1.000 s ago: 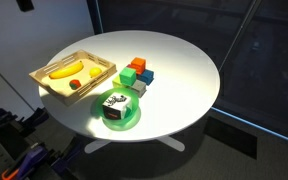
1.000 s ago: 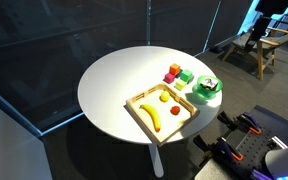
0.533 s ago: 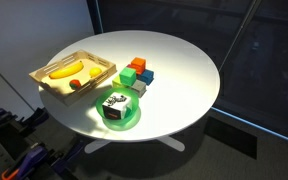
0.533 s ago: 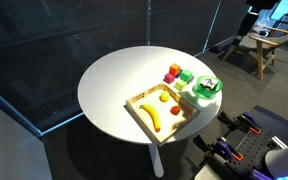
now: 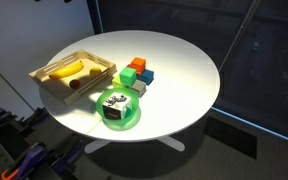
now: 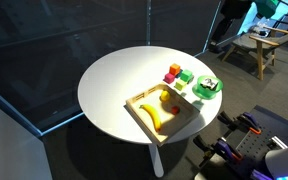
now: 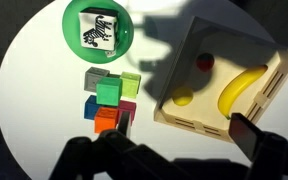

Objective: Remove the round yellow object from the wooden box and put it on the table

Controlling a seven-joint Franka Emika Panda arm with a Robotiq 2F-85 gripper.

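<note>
In the wrist view the wooden box (image 7: 252,110) lies at the right. Inside it are the round yellow object (image 7: 184,98) near its lower left corner, a small dark red piece (image 7: 204,62) and a long banana shape (image 7: 242,88). My gripper (image 7: 169,150) hangs high above the table, open and empty, with its dark fingers (image 7: 252,135) at the bottom of the view. The box (image 6: 136,110) and the yellow ball (image 6: 166,97) also show in an exterior view. The box (image 5: 41,78) lies in shadow at the table's left edge, where I cannot make out the ball.
A green round dish (image 7: 71,22) holding a black-and-white cube (image 7: 97,28) sits beside the box. A cluster of coloured blocks (image 7: 112,95) lies between the dish and the gripper. The white table (image 5: 184,70) stretches beyond them. Chairs (image 6: 256,45) stand off the table.
A dark shadow has moved over the wooden box in both exterior views. The objects on the table have not moved.
</note>
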